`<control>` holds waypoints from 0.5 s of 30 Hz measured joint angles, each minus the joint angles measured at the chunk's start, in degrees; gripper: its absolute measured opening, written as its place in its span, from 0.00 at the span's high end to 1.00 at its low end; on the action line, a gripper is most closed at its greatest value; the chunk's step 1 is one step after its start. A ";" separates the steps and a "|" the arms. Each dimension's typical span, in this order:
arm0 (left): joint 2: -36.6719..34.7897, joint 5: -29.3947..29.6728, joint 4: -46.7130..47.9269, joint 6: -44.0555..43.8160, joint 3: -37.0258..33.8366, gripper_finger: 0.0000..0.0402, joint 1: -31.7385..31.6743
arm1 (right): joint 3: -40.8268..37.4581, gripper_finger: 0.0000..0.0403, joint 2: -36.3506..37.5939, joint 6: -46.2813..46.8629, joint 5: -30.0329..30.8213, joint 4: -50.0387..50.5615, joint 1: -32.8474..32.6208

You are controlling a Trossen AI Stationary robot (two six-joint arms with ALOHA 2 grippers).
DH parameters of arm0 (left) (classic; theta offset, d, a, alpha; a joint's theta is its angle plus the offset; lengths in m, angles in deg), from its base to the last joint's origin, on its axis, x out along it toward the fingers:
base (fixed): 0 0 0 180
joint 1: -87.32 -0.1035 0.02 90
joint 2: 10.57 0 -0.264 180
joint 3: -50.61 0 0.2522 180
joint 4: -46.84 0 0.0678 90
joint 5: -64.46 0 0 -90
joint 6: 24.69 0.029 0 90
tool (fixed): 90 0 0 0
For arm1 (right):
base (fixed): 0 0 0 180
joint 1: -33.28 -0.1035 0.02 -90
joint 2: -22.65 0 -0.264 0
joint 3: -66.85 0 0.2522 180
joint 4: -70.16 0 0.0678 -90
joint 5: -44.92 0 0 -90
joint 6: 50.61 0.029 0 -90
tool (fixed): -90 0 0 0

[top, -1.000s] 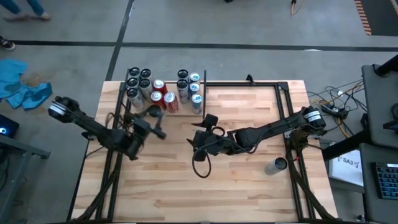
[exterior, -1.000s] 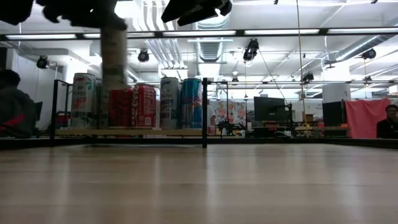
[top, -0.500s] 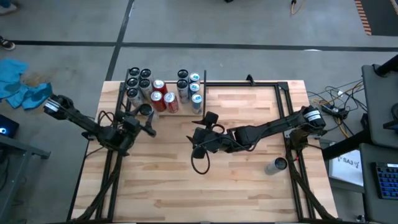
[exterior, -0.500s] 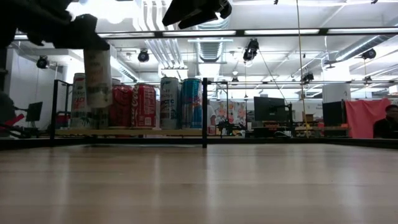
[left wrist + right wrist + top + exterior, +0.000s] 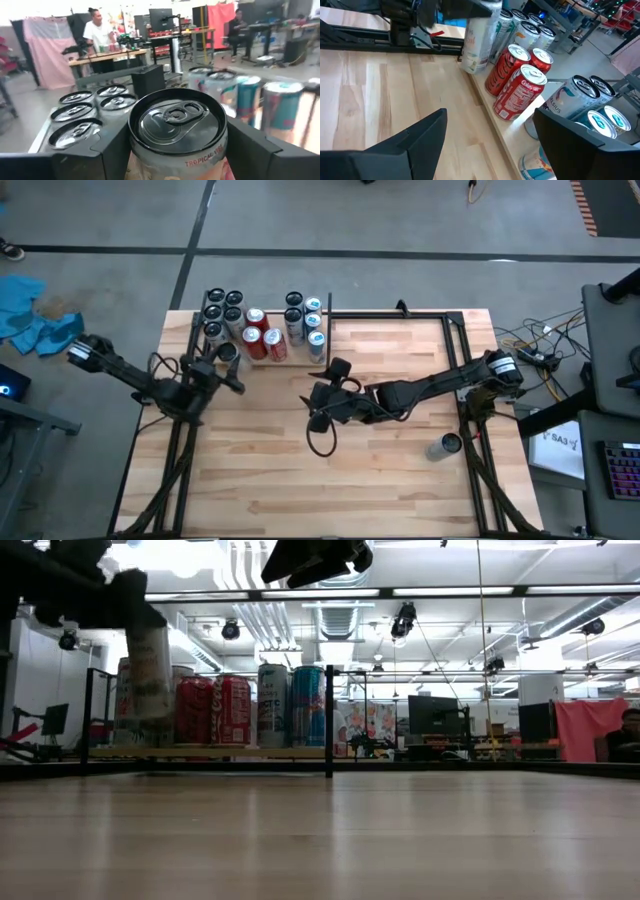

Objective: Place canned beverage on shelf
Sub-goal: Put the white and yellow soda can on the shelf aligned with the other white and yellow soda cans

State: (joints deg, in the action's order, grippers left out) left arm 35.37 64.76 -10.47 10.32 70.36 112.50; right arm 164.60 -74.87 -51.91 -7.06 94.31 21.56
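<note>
1. Left gripper [image 5: 226,358] clamps tall pale beverage can [image 5: 148,672], raised at front edge of pale plywood shelf [image 5: 240,752].
2. Shelf holds red cans [image 5: 262,338], silver-top cans [image 5: 222,310].
3. Right gripper [image 5: 325,393] mid-table, fingers apart, empty.

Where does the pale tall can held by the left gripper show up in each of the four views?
High view: the pale tall can sits left of centre, just before the shelf.
Low view: upper left, clear of the table.
Left wrist view: centre foreground, between the fingers.
Right wrist view: top centre, blurred.
Shared landmark: the red cola cans.
</note>
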 joint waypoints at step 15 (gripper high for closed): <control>5.58 -1.80 9.64 2.47 16.48 0.38 20.63 | 0.00 0.30 -0.02 -0.73 -0.58 -0.01 1.27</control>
State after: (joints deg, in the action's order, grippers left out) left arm 40.96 62.96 -0.83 12.79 86.84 133.13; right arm 164.60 -74.89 -52.64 -7.64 94.30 22.83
